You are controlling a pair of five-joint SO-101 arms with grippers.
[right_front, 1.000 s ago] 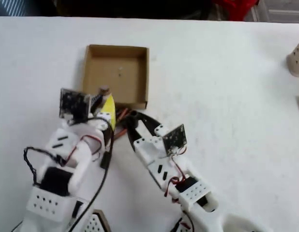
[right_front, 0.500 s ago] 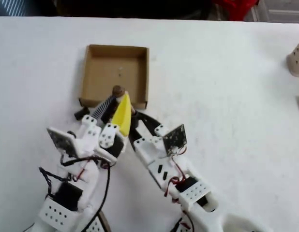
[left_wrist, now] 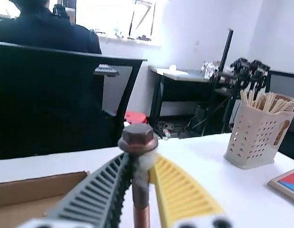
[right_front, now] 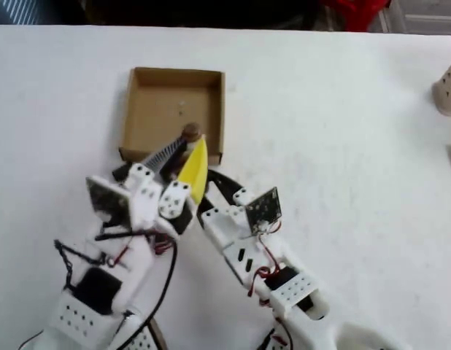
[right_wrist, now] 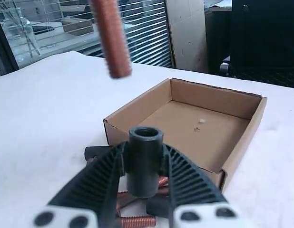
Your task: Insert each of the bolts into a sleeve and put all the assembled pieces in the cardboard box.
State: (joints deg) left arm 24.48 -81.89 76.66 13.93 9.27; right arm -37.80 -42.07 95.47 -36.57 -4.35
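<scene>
Left fingers (left_wrist: 182, 192) clamp a copper bolt (left_wrist: 138, 138) upright over the box (right_wrist: 137, 111) near edge; right fingers (right_wrist: 190, 183) grip a dark sleeve (right_wrist: 145, 164) upright just outside it, above loose bolts (right_wrist: 137, 221).

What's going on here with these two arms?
The left gripper holds a copper bolt head up. The right gripper holds a black sleeve upright, opening upward. The bolt's threaded end hangs above the sleeve, not yet in it. Spare bolts and another sleeve lie on the table beside the cardboard box, which holds no assembled pieces.
</scene>
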